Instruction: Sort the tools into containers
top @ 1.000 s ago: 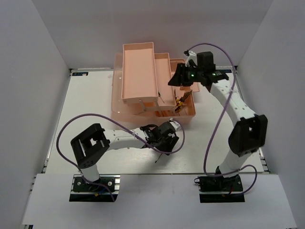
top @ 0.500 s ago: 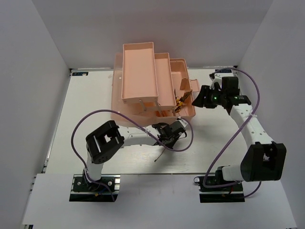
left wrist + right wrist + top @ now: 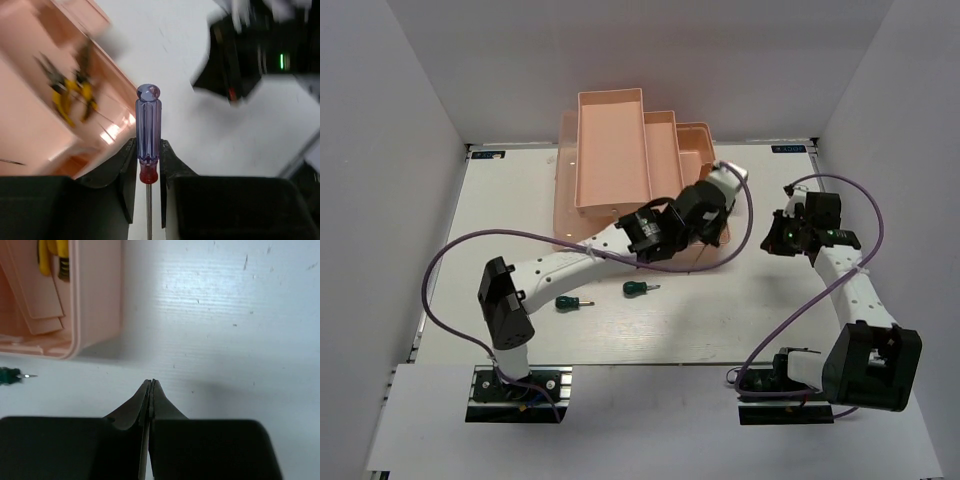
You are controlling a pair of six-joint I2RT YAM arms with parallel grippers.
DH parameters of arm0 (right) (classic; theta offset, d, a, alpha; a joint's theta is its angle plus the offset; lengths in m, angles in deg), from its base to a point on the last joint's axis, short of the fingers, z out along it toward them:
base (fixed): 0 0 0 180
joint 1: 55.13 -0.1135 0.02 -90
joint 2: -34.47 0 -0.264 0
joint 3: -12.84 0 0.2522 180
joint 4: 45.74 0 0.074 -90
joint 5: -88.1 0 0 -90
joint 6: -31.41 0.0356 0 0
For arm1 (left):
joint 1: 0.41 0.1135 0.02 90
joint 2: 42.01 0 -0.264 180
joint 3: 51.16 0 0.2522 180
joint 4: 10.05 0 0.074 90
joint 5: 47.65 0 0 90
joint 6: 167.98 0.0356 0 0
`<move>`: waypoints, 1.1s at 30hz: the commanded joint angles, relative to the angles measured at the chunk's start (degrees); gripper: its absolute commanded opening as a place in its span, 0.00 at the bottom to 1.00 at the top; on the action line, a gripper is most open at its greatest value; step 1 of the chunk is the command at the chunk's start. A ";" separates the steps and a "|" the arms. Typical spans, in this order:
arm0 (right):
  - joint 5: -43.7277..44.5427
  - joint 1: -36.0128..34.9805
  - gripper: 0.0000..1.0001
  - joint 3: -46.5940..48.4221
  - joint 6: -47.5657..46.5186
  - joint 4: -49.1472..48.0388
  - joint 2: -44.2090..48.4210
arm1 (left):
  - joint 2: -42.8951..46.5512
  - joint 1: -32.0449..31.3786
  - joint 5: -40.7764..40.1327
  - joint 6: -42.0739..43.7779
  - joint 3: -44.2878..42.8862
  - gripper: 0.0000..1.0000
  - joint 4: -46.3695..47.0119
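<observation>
My left gripper (image 3: 148, 150) is shut on the blue-handled screwdriver (image 3: 148, 120), whose handle sticks out past the fingertips. In the top view this gripper (image 3: 708, 222) hangs over the right end of the salmon-pink toolbox (image 3: 610, 150). Yellow-handled pliers (image 3: 72, 95) lie blurred inside the box below, and the right wrist view catches them too (image 3: 50, 255). Two green-handled screwdrivers (image 3: 572, 302) (image 3: 638, 289) lie on the table in front of the box. My right gripper (image 3: 767, 241) (image 3: 151, 382) is shut and empty, low over the table right of the box.
The toolbox's stepped trays (image 3: 665, 165) rise toward the back left. Its near right corner (image 3: 95, 300) stands just ahead and left of my right gripper. White walls enclose the table on three sides. A purple cable loops off each arm.
My left arm has swung from the table's front up over the toolbox's right end with the blue screwdriver, uncovering two green screwdrivers. My right gripper has pulled back right from the box and shut.
</observation>
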 commanded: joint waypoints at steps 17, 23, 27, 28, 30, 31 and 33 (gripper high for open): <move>-7.34 1.26 0.00 -5.10 -4.50 0.17 4.41 | -22.92 16.12 -25.29 9.67 -35.82 0.00 -5.98; -12.69 0.82 0.36 -4.93 -6.86 0.44 3.01 | -22.40 18.77 -17.76 9.67 -34.59 0.28 -4.66; -27.94 -0.06 0.57 -2.74 -13.54 2.62 1.51 | -20.12 18.77 -11.94 9.67 -33.88 0.77 -4.05; -33.48 -0.93 0.58 -2.29 -15.29 3.51 1.08 | -19.50 18.24 -10.89 10.19 -33.88 0.78 -4.05; -39.93 -3.21 0.62 -2.38 -25.30 5.09 0.19 | -16.96 18.24 -9.82 10.19 -35.02 0.79 -4.05; -42.91 -5.66 0.62 -2.73 -31.68 5.27 0.19 | -15.82 17.54 -9.82 10.19 -35.55 0.77 -4.57; -45.48 -7.78 0.64 -3.52 -46.35 5.10 0.11 | -10.74 17.01 -9.82 10.19 -35.03 0.66 -5.97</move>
